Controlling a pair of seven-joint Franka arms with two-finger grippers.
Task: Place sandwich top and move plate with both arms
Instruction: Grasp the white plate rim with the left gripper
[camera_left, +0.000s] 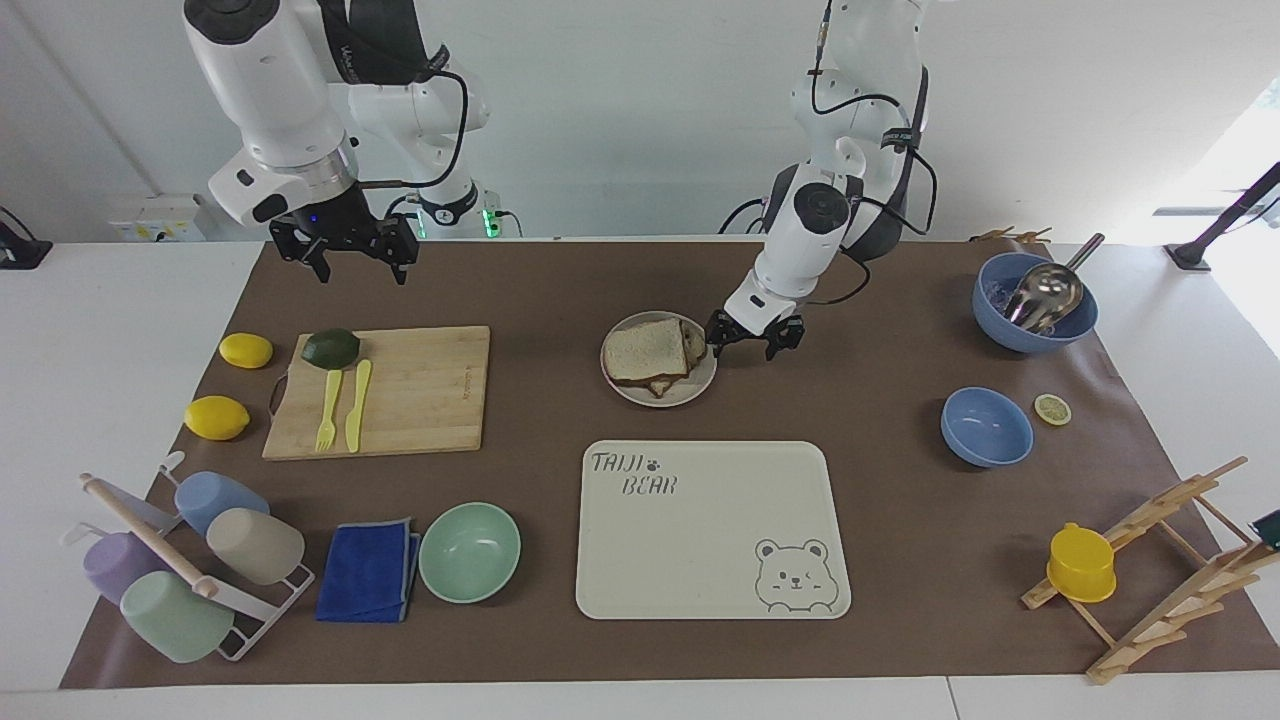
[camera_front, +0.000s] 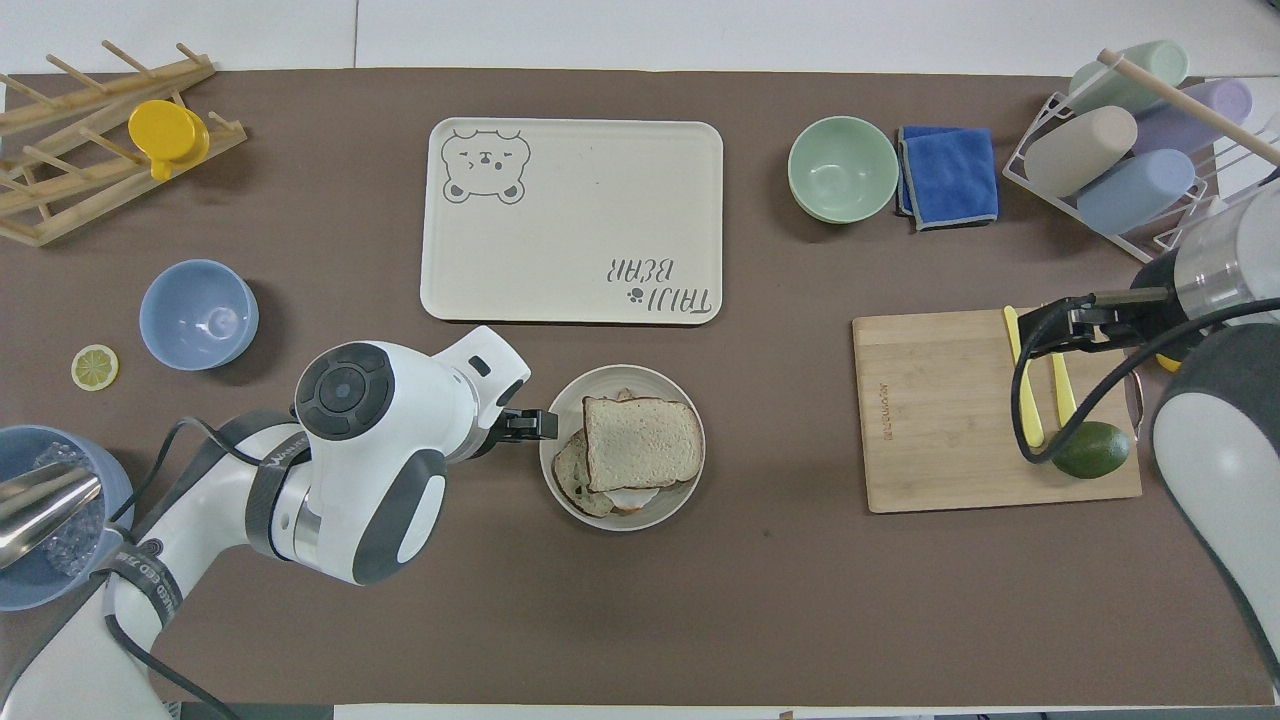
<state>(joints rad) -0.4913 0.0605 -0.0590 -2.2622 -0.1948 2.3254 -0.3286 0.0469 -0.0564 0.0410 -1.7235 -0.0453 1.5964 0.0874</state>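
Note:
The sandwich top (camera_left: 648, 350) lies flat on the egg-topped toast on the plate (camera_left: 690, 393), in the middle of the mat. It also shows in the overhead view (camera_front: 640, 442), on the plate (camera_front: 600, 385). My left gripper (camera_left: 745, 345) is open and low beside the plate's rim, on the side toward the left arm's end; I cannot tell if it touches. It shows in the overhead view (camera_front: 535, 425) too. My right gripper (camera_left: 345, 255) is open and empty, raised over the cutting board's edge (camera_front: 1050, 328).
The cream bear tray (camera_left: 712, 530) lies farther from the robots than the plate. A cutting board (camera_left: 420, 390) carries an avocado, fork and knife. A mint bowl (camera_left: 470, 552), blue cloth, cup rack, blue bowls (camera_left: 986, 427), lemons and a wooden rack stand around.

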